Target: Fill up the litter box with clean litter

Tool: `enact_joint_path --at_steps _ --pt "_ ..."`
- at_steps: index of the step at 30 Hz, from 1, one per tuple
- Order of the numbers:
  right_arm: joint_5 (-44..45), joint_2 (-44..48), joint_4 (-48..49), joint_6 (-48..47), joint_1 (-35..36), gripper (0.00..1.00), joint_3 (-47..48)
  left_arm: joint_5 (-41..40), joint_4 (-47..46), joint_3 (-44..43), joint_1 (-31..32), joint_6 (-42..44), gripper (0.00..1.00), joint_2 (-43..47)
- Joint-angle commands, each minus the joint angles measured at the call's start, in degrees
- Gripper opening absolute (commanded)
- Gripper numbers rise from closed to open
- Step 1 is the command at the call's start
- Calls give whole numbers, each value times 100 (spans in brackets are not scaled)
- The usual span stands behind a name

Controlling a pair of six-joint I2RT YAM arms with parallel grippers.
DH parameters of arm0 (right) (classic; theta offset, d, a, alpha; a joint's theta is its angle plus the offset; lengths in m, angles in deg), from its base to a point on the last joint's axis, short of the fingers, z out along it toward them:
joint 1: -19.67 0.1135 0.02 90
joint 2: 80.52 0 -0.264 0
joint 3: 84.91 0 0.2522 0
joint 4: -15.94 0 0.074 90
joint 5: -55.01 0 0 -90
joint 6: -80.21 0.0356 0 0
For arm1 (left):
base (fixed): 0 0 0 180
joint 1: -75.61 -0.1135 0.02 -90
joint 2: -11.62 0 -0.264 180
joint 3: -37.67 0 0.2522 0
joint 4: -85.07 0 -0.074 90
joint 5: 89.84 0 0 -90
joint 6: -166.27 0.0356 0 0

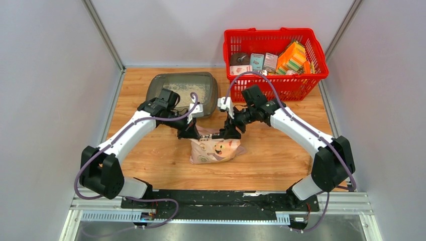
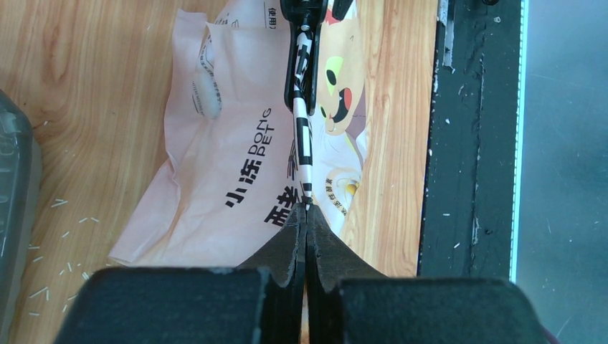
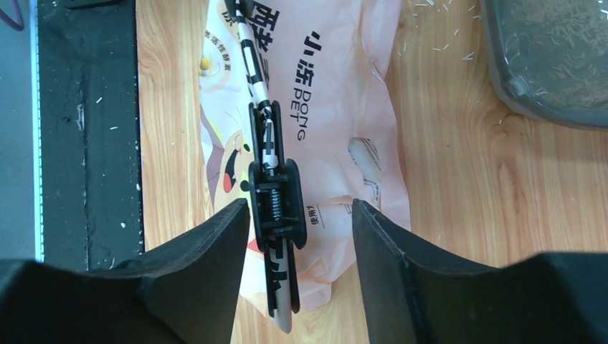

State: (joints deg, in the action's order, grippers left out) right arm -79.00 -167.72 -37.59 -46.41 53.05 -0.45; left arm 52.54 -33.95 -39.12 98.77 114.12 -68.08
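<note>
The dark grey litter box (image 1: 210, 83) stands at the back of the table with pale clean litter (image 1: 182, 93) spread inside; its corner also shows in the right wrist view (image 3: 516, 86). The pinkish-cream litter bag (image 1: 216, 149) lies in front of it, its striped top edge held up. My left gripper (image 2: 306, 211) is shut on one end of that edge. A black spring clip (image 3: 276, 204) sits on the other end. My right gripper (image 3: 300, 208) is open and straddles the clip, whose body stands close to the left finger (image 3: 215, 244).
A red mesh basket (image 1: 281, 85) full of boxes stands at the back right, beside the litter box. Loose granules (image 2: 50, 276) are scattered on the wood near the box. The black base rail (image 2: 466, 143) runs along the table's near edge.
</note>
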Motion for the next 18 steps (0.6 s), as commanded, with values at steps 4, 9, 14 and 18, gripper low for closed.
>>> enact_joint_path --at_steps 4,9,14,18 --pt "270 238 -49 120 -139 65 515 176 -2 -149 13 39 18 51" --pt "418 615 99 941 -516 99 735 -139 190 -306 5 126 34 104" --pt "822 853 426 2018 -1096 100 578 -719 578 -816 -232 390 50 253" --pt "2349 1029 592 2623 -1300 100 209 -1132 613 -905 -636 303 59 446"
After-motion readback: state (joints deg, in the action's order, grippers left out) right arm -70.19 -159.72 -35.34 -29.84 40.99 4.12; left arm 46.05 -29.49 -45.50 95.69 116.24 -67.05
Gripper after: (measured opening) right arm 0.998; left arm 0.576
